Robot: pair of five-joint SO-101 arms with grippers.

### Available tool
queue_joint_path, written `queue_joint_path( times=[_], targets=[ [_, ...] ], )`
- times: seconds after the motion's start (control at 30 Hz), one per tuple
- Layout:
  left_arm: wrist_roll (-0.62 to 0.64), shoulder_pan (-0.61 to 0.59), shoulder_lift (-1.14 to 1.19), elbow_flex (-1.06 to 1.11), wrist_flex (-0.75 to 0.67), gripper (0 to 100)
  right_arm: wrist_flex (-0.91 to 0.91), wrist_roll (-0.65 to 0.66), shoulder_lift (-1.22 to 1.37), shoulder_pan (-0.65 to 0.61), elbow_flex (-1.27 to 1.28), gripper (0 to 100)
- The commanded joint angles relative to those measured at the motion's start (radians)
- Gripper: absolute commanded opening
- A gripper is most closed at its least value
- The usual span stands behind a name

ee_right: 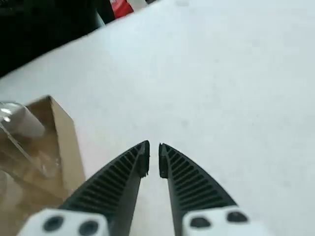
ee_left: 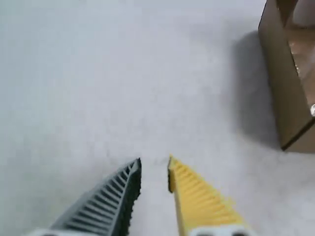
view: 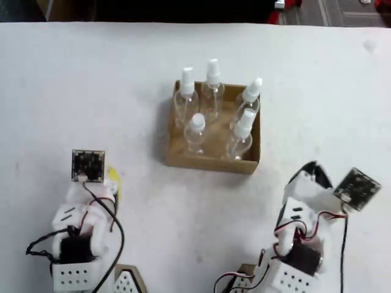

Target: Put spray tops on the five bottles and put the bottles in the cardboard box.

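The cardboard box (view: 211, 162) sat on the white table (view: 91, 79), and all five bottles were inside it, four wearing white spray tops and the near-left one a plain white cap. Three were lined up along the box's far wall: the far-left bottle (view: 185, 105), the far-middle bottle (view: 212, 97) and the far-right bottle (view: 247, 105). Two more were closer to the box's front wall, the near-left bottle (view: 195, 137) and the near-right bottle (view: 238, 140). The two on the box's right side leaned, with their tops tipped toward the far right corner. The other three looked close to upright.

Both arms were on the near side of the box, well apart from it. The left gripper (ee_left: 154, 169) was in front of the box and off to its left, low over bare table. Its grey finger and yellow finger were set narrow, with a small gap between the tips and nothing held in it. From the left wrist, the box's brown side wall (ee_left: 280, 83) stood beyond the fingers and off to one side, clear of them.

The right gripper (ee_right: 153, 157) was in front of the box and off to its right. Its two black fingers were drawn almost together, with only a sliver between the tips, and it held nothing. From the right wrist, a corner of the box (ee_right: 64, 142) was just beside the fingers, and a clear bottle (ee_right: 15, 120) rose behind that wall.

A red thing (view: 276, 17) lay past the table edge, far beyond the box.
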Motion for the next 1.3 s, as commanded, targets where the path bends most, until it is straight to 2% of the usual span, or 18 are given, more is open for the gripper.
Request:
queue_joint_path(
  times=[0.0,0.23,0.3,0.4,0.57,0.6,1.17,1.27],
  targets=[
    [0.038,-0.012,-0.016,-0.003,0.141,16,0.002,-0.006,0.001,-0.013,0.103,1.8],
    [0.032,-0.012,-0.016,-0.003,0.324,23,0.236,-0.006,-0.007,-0.010,0.100,1.8],
    [0.034,-0.013,-0.016,-0.003,0.324,22,0.300,-0.006,-0.007,-0.012,0.100,1.8],
    [0.032,-0.013,-0.016,-0.003,0.324,18,0.363,-0.006,-0.007,-0.012,0.100,1.8],
    [0.032,-0.012,-0.016,-0.003,0.324,1,0.440,-0.006,-0.007,-0.012,0.100,1.8],
    [0.032,-0.012,-0.016,-0.003,0.324,3,0.456,-0.006,-0.007,-0.012,0.100,1.7],
    [0.032,-0.012,-0.016,-0.003,0.324,2,0.458,-0.005,-0.008,-0.012,0.100,1.7],
    [0.032,-0.012,-0.016,-0.003,0.324,2,0.456,0.060,-0.007,-0.045,0.100,1.6]
  ],
)
